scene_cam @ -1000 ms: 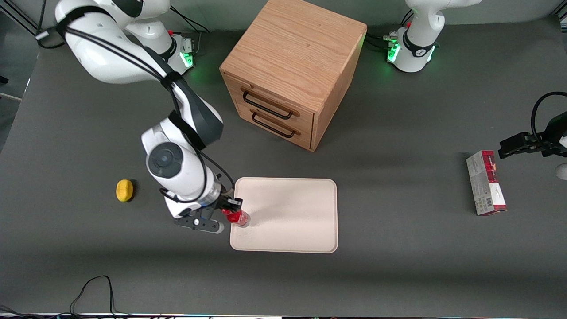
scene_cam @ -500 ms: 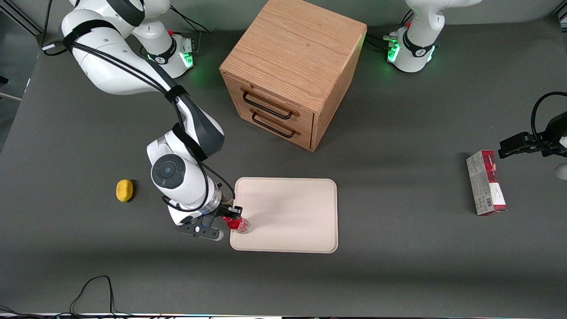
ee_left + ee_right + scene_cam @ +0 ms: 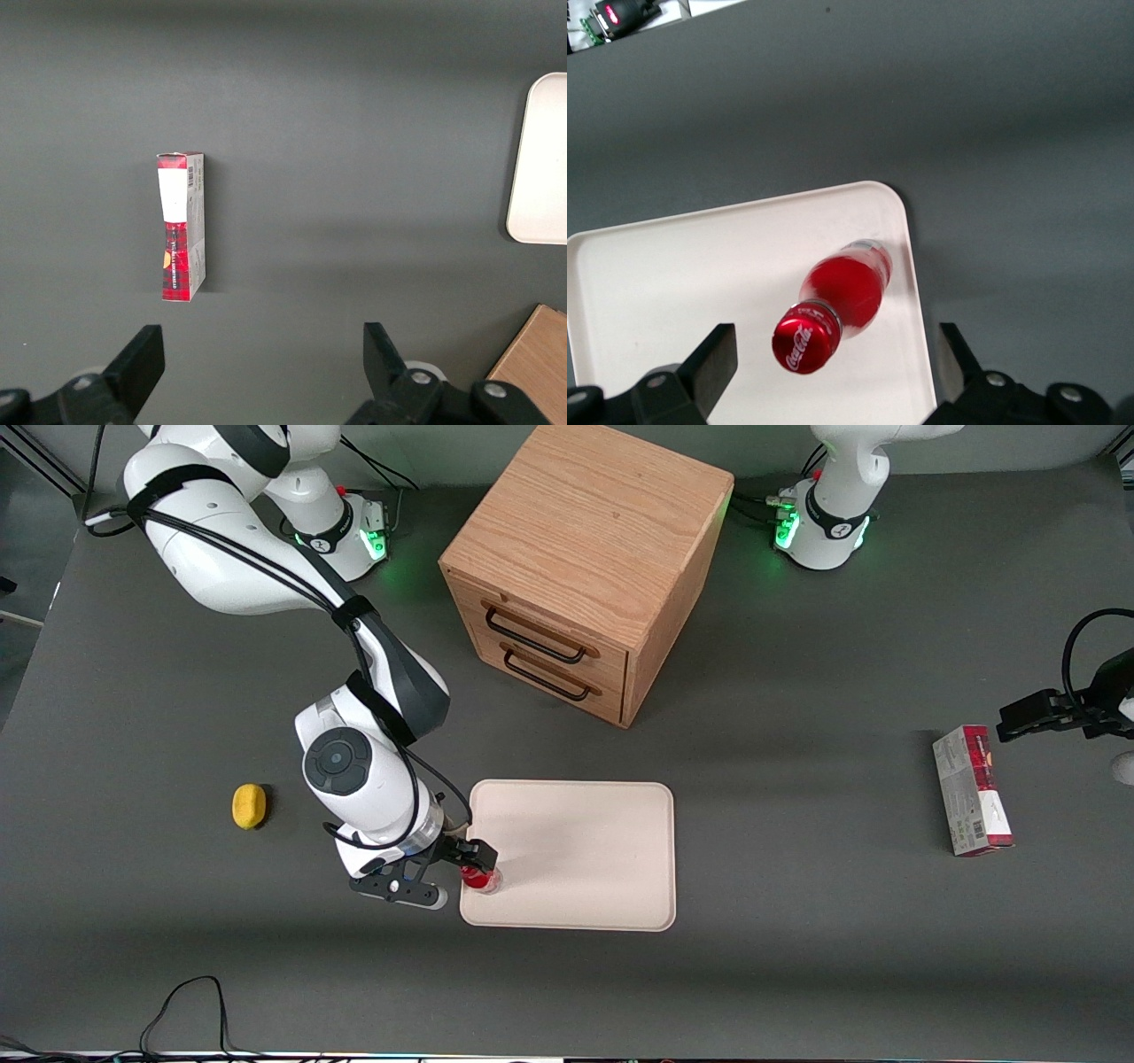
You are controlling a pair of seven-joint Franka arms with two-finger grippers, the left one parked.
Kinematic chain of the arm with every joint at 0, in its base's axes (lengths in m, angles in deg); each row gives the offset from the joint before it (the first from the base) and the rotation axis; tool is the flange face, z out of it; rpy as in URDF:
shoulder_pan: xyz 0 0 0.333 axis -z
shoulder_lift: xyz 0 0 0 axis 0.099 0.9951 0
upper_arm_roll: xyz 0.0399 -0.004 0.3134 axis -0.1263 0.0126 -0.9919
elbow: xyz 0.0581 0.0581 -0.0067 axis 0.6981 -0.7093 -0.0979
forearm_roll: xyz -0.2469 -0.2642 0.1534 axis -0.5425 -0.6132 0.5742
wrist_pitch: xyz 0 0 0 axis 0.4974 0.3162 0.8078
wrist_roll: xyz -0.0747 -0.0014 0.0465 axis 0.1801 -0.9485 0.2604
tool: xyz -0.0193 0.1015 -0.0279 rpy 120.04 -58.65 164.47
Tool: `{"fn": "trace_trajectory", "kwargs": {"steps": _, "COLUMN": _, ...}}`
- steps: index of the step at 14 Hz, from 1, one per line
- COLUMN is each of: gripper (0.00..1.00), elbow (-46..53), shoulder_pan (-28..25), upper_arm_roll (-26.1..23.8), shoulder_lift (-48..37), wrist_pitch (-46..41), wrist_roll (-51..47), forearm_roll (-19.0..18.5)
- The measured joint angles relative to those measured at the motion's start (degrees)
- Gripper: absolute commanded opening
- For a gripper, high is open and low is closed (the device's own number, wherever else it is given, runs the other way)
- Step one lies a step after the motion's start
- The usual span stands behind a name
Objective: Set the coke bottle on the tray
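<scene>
The coke bottle [image 3: 837, 312] stands upright on the tray [image 3: 585, 850], just inside the corner nearest the working arm. The end effector [image 3: 833, 372] sits directly above it, fingers spread wide and clear of the cap, so straight up looks like the clean exit.

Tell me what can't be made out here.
Front view: the open end effector, above a corner of the tray, covers part of the coke bottle.
Left wrist view: the edge cuts off most of the tray.
Front view: the cabinet has shut drawers hiding their contents.
Front view: print on the carton is too small.
</scene>
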Motion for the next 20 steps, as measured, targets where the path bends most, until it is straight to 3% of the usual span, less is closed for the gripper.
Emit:
{"fn": "trace_trajectory", "kwargs": {"steps": 3, "gripper": 1.0, "elbow": -0.11, "shoulder_pan": -0.08, "upper_arm_roll": 1.83, "shoulder_lift": -3.02, "wrist_pitch": -4.28, "wrist_roll": 5.87, "forearm_roll": 1.54}}
{"fn": "trace_trajectory", "kwargs": {"steps": 5, "gripper": 1.0, "elbow": -1.06, "shoulder_pan": -0.15, "upper_arm_roll": 6.66, "shoulder_lift": -7.79, "wrist_pitch": -8.88, "wrist_roll": 16.37, "forearm_roll": 9.4}}
{"fn": "trace_trajectory", "kwargs": {"steps": 7, "gripper": 1.0, "elbow": -3.07, "shoulder_pan": 0.18, "upper_arm_roll": 11.43, "shoulder_lift": -13.58, "wrist_pitch": -15.02, "wrist_roll": 25.91, "forearm_roll": 13.54}}
{"fn": "trace_trajectory", "kwargs": {"steps": 12, "gripper": 1.0, "elbow": -12.46, "shoulder_pan": 1.29, "upper_arm_roll": 20.84, "shoulder_lift": -29.72, "wrist_pitch": -25.07, "wrist_roll": 37.59, "forearm_roll": 17.67}}
{"fn": "trace_trajectory", "kwargs": {"steps": 16, "gripper": 1.0, "elbow": -22.58, "shoulder_pan": 4.87, "upper_arm_roll": 26.87, "shoulder_lift": -42.36, "wrist_pitch": -26.27, "wrist_roll": 44.88, "forearm_roll": 19.7}}
{"fn": "trace_trajectory", "kwargs": {"steps": 20, "gripper": 1.0, "elbow": -29.68, "shoulder_pan": 5.81, "upper_arm_roll": 30.4, "shoulder_lift": -50.32, "wrist_pitch": -26.33, "wrist_roll": 45.92, "forearm_roll": 19.85}}
